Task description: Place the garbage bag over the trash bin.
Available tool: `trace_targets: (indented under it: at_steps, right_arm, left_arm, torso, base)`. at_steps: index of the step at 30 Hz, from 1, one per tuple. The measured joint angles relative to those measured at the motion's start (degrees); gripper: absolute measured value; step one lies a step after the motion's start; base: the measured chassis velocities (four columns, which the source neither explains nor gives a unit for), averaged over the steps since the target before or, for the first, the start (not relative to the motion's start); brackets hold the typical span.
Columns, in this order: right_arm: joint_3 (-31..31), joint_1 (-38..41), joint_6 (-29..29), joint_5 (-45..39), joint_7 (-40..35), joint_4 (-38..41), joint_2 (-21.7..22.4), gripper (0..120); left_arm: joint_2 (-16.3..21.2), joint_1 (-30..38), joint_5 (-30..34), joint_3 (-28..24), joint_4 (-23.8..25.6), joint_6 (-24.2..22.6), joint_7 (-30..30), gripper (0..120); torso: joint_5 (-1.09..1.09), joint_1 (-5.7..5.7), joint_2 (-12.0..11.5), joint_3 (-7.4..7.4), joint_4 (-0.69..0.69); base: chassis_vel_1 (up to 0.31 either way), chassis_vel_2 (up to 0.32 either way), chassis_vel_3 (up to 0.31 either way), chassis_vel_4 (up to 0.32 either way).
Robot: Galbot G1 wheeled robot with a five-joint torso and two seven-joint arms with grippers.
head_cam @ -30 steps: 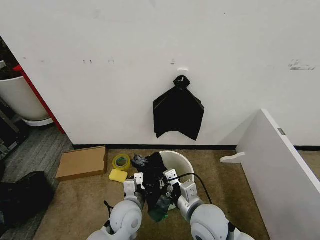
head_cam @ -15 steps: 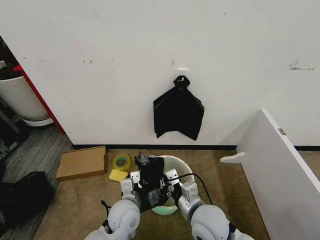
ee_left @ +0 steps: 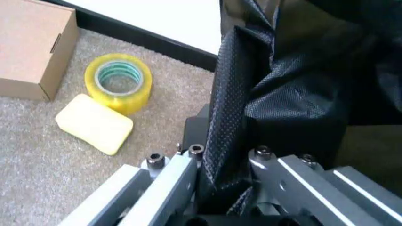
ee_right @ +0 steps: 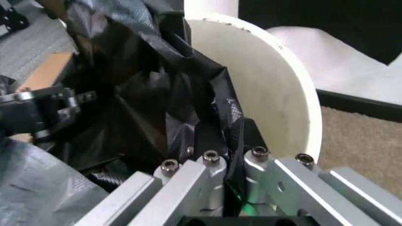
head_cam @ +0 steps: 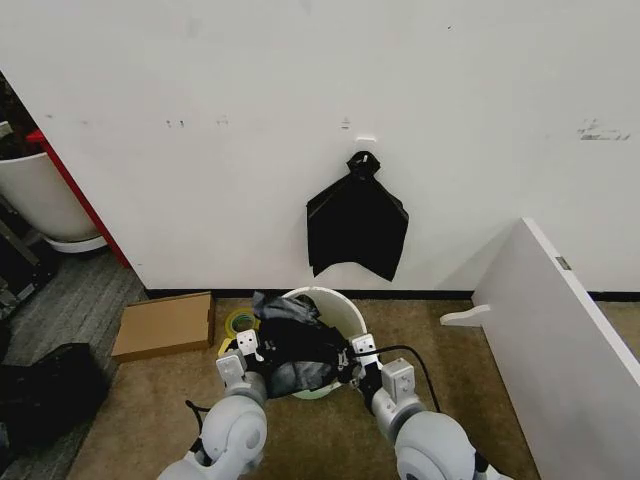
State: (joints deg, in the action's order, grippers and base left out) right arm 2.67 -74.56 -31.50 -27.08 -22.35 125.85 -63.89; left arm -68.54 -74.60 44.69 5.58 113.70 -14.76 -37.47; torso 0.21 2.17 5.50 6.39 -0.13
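The glossy black garbage bag point(head_cam: 293, 352) hangs stretched between my two grippers over the near side of the trash bin point(head_cam: 335, 302), a cream-white round bucket on the carpet by the wall. My left gripper point(head_cam: 246, 351) is shut on the bag's left edge, and the left wrist view shows its fingers point(ee_left: 188, 162) pinching a fold of the bag point(ee_left: 283, 94). My right gripper point(head_cam: 362, 353) is shut on the right edge. In the right wrist view, that gripper point(ee_right: 232, 153) clamps the plastic point(ee_right: 144, 89) just inside the bin's wall point(ee_right: 276, 89). The bag hides most of the bin's mouth.
A flat, knotted black bundle point(head_cam: 356, 228) hangs on the wall above the bin. A yellow tape roll point(ee_left: 118, 83), a yellow sponge point(ee_left: 94, 123) and a cardboard box point(head_cam: 165, 324) lie to the left. A white board point(head_cam: 560, 330) leans at the right, and a white tub point(head_cam: 40, 200) stands far left.
Both grippers have moved apart and the bag has spread from a narrow hanging strip into a wide sheet. It now sits farther over the bin's mouth.
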Motion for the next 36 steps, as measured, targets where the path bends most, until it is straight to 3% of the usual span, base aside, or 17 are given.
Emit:
trace_targets:
  at_steps: [20, 26, 36]
  right_arm:
    - [-1.87, -3.66, -0.75, 2.25, 0.79, 4.63, 2.53, 0]
    - [-1.85, -6.35, 3.14, 7.15, 6.77, 7.56, 3.34, 26]
    - [-3.97, -7.08, 4.82, 10.52, 11.01, 12.03, 6.03, 58]
  left_arm:
    - [0.97, -2.83, -1.32, 0.55, 3.11, 0.31, 0.48, 3]
    - [1.53, -3.09, -2.97, 0.55, 4.14, 0.13, 1.15, 3]
    - [2.78, -3.61, -4.38, 1.01, 5.19, -0.34, 1.76, 3]
  torso:
    - [0.00, 0.00, 0.00, 0.00, 0.00]
    - [0.00, 0.00, 0.00, 0.00, -0.01]
    - [0.00, 0.00, 0.00, 0.00, 0.00]
  base:
    - [0.000, 0.000, 0.000, 0.000]
    - [0.000, 0.000, 0.000, 0.000]
    - [0.000, 0.000, 0.000, 0.000]
